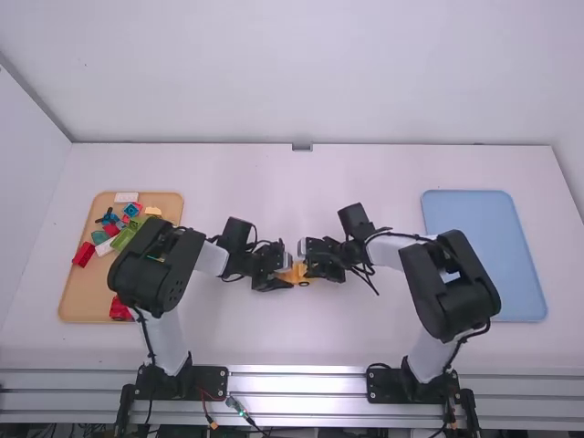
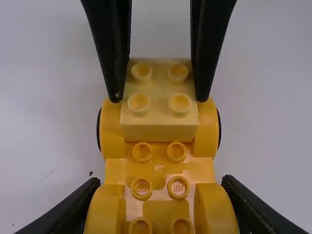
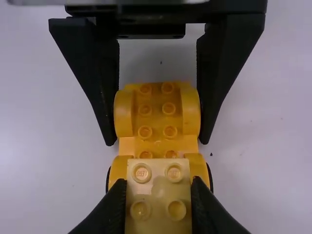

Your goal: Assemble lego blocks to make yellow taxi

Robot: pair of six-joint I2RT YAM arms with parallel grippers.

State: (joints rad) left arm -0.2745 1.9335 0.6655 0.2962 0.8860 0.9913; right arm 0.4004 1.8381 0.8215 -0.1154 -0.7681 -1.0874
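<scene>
Car base: at the middle of the tabletop, between the arms.
Left hand: closed on its wheel arches.
Right hand: pinched the pale yellow block by its sides.
Handling: probably light, stiff, smooth; low side grips looked best for pressing.

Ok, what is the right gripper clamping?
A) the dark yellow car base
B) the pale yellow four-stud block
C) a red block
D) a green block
B: the right gripper has its fingers pressed to two opposite sides of the pale yellow four-stud block, while the left gripper grips the dark yellow car base.
</scene>
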